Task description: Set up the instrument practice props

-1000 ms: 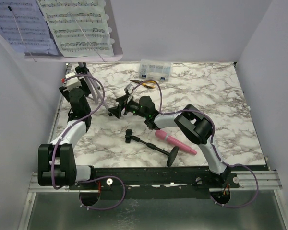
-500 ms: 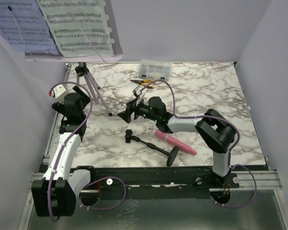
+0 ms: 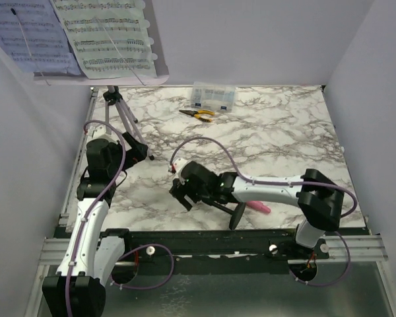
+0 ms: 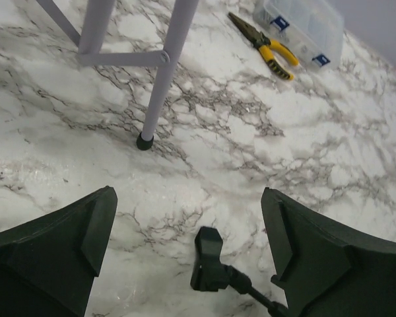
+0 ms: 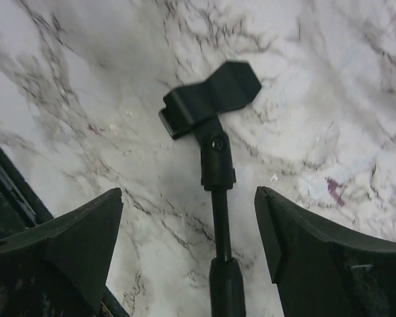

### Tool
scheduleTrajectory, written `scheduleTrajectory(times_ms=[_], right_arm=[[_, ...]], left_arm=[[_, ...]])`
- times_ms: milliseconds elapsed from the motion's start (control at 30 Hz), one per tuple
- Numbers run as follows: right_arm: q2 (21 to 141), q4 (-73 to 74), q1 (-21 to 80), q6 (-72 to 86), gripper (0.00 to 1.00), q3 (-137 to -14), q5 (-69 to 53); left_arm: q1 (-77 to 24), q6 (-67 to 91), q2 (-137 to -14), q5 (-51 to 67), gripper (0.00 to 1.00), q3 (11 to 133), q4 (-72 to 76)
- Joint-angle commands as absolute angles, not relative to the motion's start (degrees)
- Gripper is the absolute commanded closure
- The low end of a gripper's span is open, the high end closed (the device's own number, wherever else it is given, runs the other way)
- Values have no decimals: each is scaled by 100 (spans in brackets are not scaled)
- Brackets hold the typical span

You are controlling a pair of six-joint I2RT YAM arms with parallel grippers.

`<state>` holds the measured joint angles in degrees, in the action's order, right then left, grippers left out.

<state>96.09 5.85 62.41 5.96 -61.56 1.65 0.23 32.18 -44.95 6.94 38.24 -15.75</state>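
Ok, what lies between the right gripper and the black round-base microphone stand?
Only bare marble table: in the right wrist view the open right gripper frames the clip of the black round-base microphone stand, nothing intervening.

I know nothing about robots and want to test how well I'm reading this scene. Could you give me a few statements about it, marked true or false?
1. The black microphone stand lies flat on the table. True.
2. The right end effector is clamped on the pink microphone. False: it is open over the stand's clip, and the microphone lies on the table, partly hidden by that arm.
3. A lavender page and a white page sit on the music-stand plate. True.
4. The pliers are inside the clear box. False: they lie on the table beside it.
5. The left end effector is open and holds nothing. True.
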Motion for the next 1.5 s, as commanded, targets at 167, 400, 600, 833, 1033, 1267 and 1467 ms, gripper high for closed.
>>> scheduleTrajectory(times_ms=[167,400,600,833,1033,1267,1467], right_arm=[[10709,2978,7384,1137,20,-6954,4314],[11275,3094,7538,937,56,-7219,4870],[10737,2036,7550,466,93,-7135,4696],[8608,-792,7102,719,100,-5885,3282],[7917,-5835,6988,-184,100,-3896,3881],[10119,-10201,6980,-3074,100,-4704,5236],[11488,-10213,6974,-3609,100,-5948,5560]], left_arm=[[-279,2393,-4269,1160,1,4096,-2163],[-356,2382,-4152,1002,1,4090,-2153],[-354,2406,-4195,959,3,4132,-2167],[-357,2504,-4068,392,1,4228,-2360],[-357,2547,-4120,422,1,4228,-2365],[-352,2549,-4143,474,1,4228,-2359],[-359,2549,-4071,483,1,4203,-2362]])
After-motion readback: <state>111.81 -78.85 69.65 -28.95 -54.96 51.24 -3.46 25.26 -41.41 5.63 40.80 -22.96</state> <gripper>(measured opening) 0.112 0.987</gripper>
